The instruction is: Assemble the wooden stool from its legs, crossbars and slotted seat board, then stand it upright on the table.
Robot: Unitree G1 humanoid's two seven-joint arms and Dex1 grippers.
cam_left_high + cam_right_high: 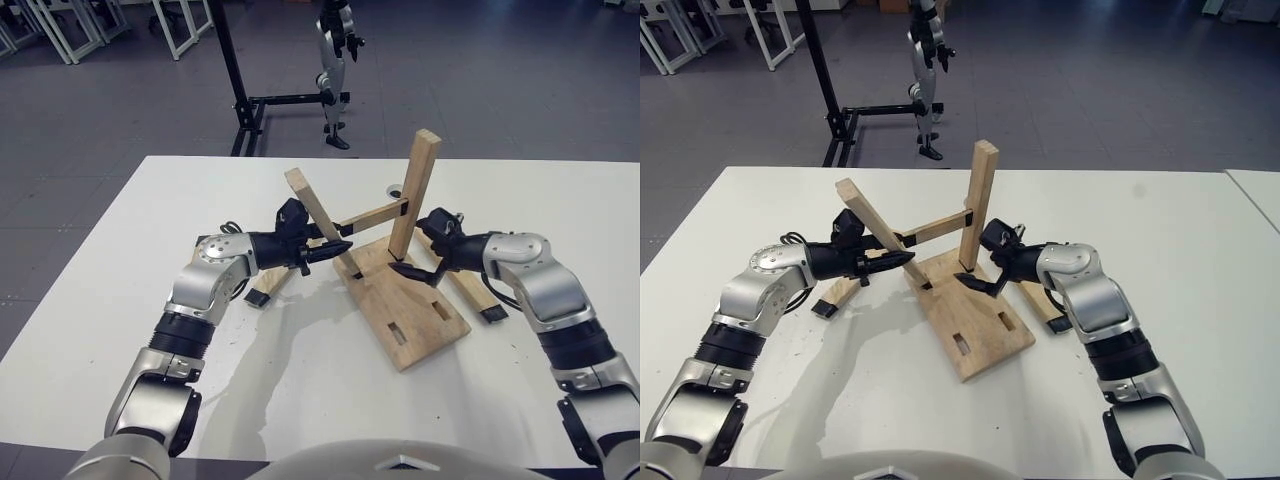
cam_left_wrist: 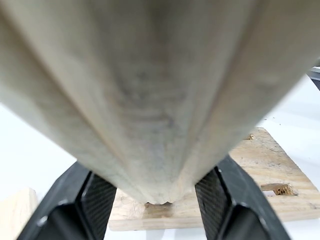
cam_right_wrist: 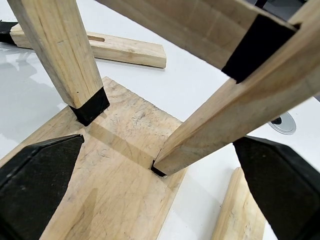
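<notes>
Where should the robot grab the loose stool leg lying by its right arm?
Probably the bare middle, from straight above, gripping across its narrow width. The loose leg lies flat on the table, with the seat board close along one side.

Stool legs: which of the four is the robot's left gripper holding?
The leaning leg slotted into the seat board. The other standing leg is steeper; the left loose leg and right loose leg lie flat on the table.

The white tabletop sits on a grey floor. A black metal stand rises beyond its far edge, with white frames past its far left corner.
</notes>
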